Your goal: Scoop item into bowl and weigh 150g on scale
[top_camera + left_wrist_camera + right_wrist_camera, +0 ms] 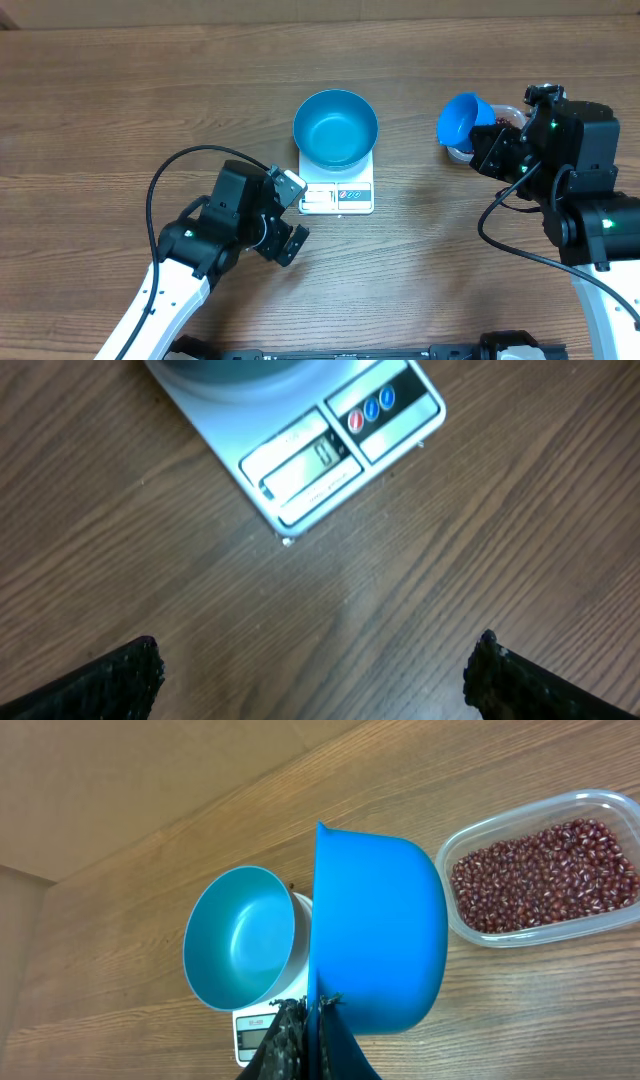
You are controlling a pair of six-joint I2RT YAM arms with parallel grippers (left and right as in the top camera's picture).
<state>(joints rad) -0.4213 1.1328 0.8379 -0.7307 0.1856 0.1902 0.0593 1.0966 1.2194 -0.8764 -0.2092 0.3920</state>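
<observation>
The bright-blue bowl (335, 128) stands empty on the white scale (337, 196) at mid-table. My right gripper (490, 145) is shut on the handle of a small blue scoop (462, 120), held above the left end of the clear tub (510, 112); its cup looks empty. The right wrist view shows the scoop (385, 930) between the bowl (245, 935) and the red-brown beans (545, 875) in the tub, with my gripper (312, 1020) clamped on the handle. My left gripper (290, 215) hovers open just left of the scale's front. Its fingers (120, 680) are wide apart over bare wood, the scale (330, 450) ahead.
The tub of beans (600, 800) lies at the right, partly hidden under my right arm in the overhead view. Black cables loop over the wooden table (120, 90) beside both arms. The scale's display (305, 460) faces the near edge.
</observation>
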